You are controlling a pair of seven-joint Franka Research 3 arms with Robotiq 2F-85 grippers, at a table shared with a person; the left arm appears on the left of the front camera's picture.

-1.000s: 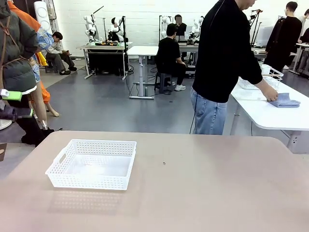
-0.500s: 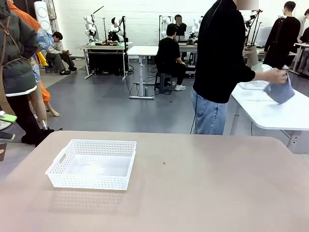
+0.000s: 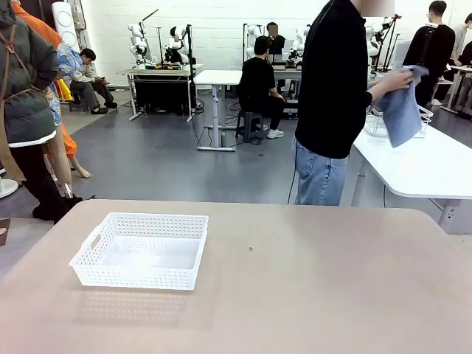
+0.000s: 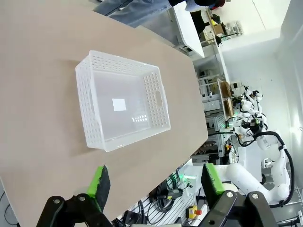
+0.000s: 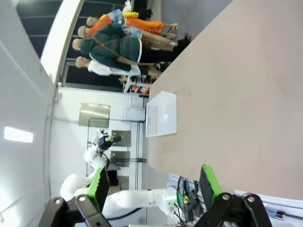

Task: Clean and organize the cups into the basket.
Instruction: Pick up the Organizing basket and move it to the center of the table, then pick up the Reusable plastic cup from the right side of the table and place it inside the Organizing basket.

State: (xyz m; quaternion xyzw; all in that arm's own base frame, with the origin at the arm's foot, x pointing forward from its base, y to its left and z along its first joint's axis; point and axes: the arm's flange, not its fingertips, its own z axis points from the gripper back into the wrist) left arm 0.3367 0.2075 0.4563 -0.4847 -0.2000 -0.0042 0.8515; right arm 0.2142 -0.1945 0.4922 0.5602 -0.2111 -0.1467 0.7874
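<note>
The white mesh-sided basket (image 3: 140,251) sits empty on the left half of the tan table (image 3: 310,287). My left gripper (image 4: 155,182) hangs open above the table, with the basket (image 4: 122,101) ahead of its green pads. Out past my open right gripper (image 5: 154,187), the basket (image 5: 161,114) lies small and distant. The cups are out of view. A person in a black top stands behind the far edge, holding a blue cloth (image 3: 402,110) up in one hand.
A white side table (image 3: 420,166) stands at the back right, behind the person, with a white wire basket (image 3: 417,116) on it. The tan table's far edge runs across the middle of the front view.
The person has lifted the blue cloth off the white side table and raised it to chest height. The basket has not moved, but both grippers have.
</note>
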